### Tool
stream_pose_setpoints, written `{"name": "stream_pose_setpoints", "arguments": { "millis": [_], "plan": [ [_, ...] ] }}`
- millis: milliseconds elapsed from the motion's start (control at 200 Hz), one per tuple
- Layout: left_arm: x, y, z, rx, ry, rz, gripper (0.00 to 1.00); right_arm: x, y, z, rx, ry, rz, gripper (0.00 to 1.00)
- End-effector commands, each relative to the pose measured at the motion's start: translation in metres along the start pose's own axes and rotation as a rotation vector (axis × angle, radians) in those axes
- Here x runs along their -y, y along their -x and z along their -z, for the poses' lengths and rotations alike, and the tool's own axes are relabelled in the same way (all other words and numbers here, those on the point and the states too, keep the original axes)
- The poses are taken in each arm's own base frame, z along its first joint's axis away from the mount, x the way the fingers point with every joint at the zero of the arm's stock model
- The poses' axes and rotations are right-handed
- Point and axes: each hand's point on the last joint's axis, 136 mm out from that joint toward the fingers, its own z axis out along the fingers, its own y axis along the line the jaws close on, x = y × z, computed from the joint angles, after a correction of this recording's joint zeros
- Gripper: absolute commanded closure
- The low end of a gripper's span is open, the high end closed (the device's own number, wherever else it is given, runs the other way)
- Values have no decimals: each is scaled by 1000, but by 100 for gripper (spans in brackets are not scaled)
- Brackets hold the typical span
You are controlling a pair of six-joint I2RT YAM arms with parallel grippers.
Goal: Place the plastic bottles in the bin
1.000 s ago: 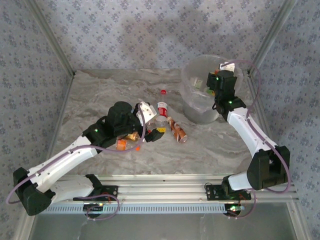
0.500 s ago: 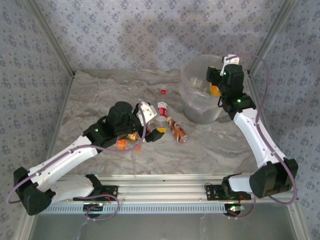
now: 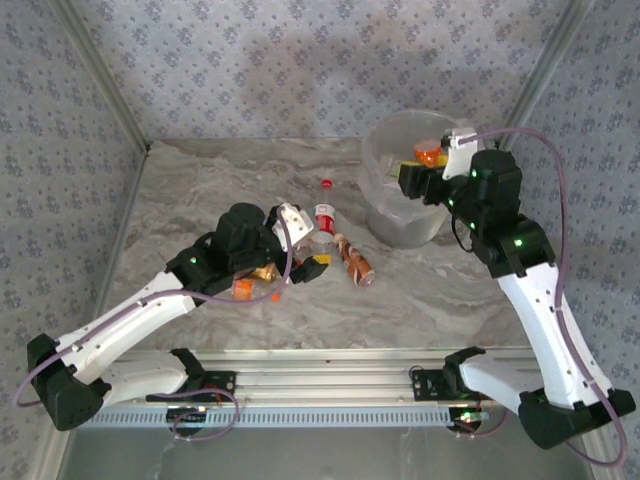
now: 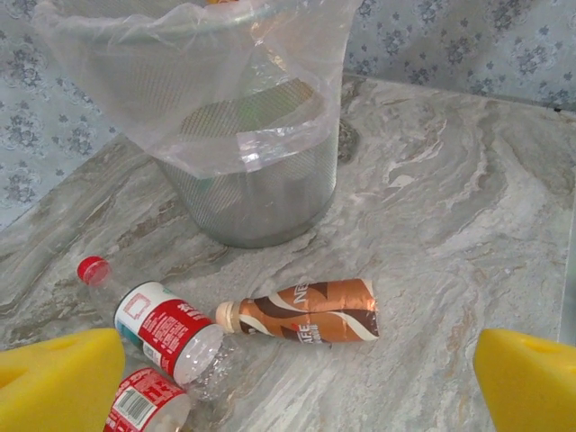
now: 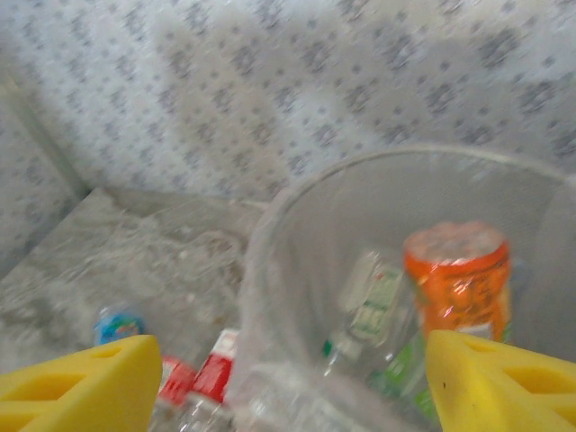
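Observation:
The bin [image 3: 400, 215] stands at the back right, with its clear liner [image 4: 193, 81] hanging over the rim. Inside it are an orange-labelled bottle [image 5: 459, 279] by the far wall and a green-labelled one [image 5: 373, 301]. My right gripper [image 3: 415, 180] [image 5: 288, 378] hovers over the bin's near rim, open, with nothing between its yellow pads [image 5: 81, 387]. My left gripper [image 3: 300, 262] [image 4: 288, 378] is open over the table. Just ahead of it lie a brown-labelled bottle [image 4: 310, 310] and two red-labelled bottles [image 4: 157, 324] [image 4: 144, 405].
More bottles lie in a cluster under and beside the left arm [image 3: 245, 288]. A red-capped bottle [image 3: 325, 215] points toward the back wall. Metal frame posts stand at the table's back corners. Bare marble lies to the right of the brown bottle [image 4: 468, 234].
The right arm rose out of the bin and drew back toward the near side. The orange-labelled bottle is now loose in the bin. The left arm has not moved.

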Motion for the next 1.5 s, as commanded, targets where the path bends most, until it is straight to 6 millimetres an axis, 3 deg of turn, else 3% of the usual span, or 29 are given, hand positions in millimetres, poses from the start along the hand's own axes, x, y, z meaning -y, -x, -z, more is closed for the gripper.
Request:
{"name": "stream_pose_setpoints", "arguments": {
  "millis": [0,240,255,300,660,884,1054,1294,1494],
  "plan": [
    [-3,11,13,27,32,-38,0,-22,-45,13,-164,107,-44,21],
    [-2,-1,17,-62,15,-116,0,-41,-106,15,-311,130,-31,23],
    [-2,-1,18,-63,16,-116,0,-40,-120,12,-344,122,-31,23],
    [-2,-3,17,-67,16,-117,0,-41,-134,8,-374,116,-33,24],
    [-5,-5,13,-75,31,-111,0,-53,-224,-23,-540,41,34,21],
    [-7,-5,14,-76,40,-113,0,-60,-265,-51,-687,38,91,20],
    [-5,-5,12,-74,33,-107,0,-62,-283,-78,-728,12,140,20],
    [-1,-6,10,-78,11,-101,0,-47,-320,-91,-799,-55,190,20],
    [0,-6,8,-78,0,-95,0,-38,-337,-99,-822,-102,217,19]
  ]
}}
